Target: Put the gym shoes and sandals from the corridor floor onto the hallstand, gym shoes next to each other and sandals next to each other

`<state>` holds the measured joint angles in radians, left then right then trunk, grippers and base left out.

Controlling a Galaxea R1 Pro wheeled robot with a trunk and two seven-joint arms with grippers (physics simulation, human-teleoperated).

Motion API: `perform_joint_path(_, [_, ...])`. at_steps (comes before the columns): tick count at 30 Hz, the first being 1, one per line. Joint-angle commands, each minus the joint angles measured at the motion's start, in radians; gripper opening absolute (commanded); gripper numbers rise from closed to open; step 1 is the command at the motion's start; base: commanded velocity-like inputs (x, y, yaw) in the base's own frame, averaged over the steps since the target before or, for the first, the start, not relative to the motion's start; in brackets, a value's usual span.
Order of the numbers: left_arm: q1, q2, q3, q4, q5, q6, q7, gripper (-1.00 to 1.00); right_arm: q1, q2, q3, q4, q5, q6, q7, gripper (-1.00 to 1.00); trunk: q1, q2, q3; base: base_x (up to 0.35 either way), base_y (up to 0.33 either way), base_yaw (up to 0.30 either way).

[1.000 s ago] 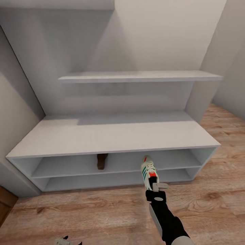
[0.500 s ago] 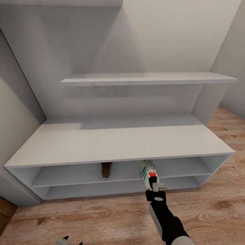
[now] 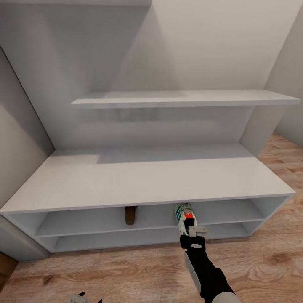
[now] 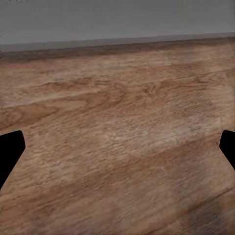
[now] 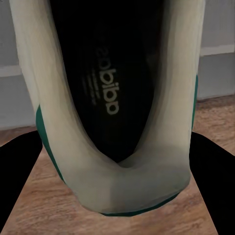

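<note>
Head view showed one gym shoe low and right of centre, gripped at its heel by the right claw, toe pointing into the upper open level of the shoe rack. The front half of the shoe was already under the rack's top board, its sole seemingly just above the shelf; whether it touched could not be told. In the right wrist view the shoe's heel opening loomed close, the claw's black fingers clamped on either side of it.

Left of the shoe on the same shelf, well apart, a brown sandal lay deep in the shadow. The floor ran along the bottom of the frame. The left claw hung over bare planks, its fingers wide apart and holding nothing.

The step in hand looked like setting this shoe on the shelf. The next move would call for pushing it further in, lowering it flat, then letting go, leaving room beside it for its mate and beside the sandal for the second sandal.

Compared with a second earlier, the rack sat larger and lower in the frame and more of the shoe was hidden under the top board; the camera had moved closer along with the arm.
</note>
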<state>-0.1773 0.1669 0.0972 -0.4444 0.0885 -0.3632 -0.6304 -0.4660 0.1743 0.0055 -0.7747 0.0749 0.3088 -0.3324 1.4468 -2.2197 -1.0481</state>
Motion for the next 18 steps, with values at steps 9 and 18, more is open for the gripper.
perform_joint_path(9, [-0.001, 0.000, 0.003, 0.001, 0.008, 0.002, -0.009, 1.00, 0.000, 0.000, 0.001, -0.002, 0.008, 0.009, -0.002, -1.00, 0.000, 0.000, -0.001, 0.186, 0.000, 0.000])
perform_joint_path(18, [-0.001, 0.000, 0.003, 0.001, 0.008, 0.002, -0.009, 1.00, 0.000, 0.000, 0.001, -0.002, 0.008, 0.009, -0.002, -1.00, 0.000, 0.000, -0.001, 0.142, 0.000, 0.000])
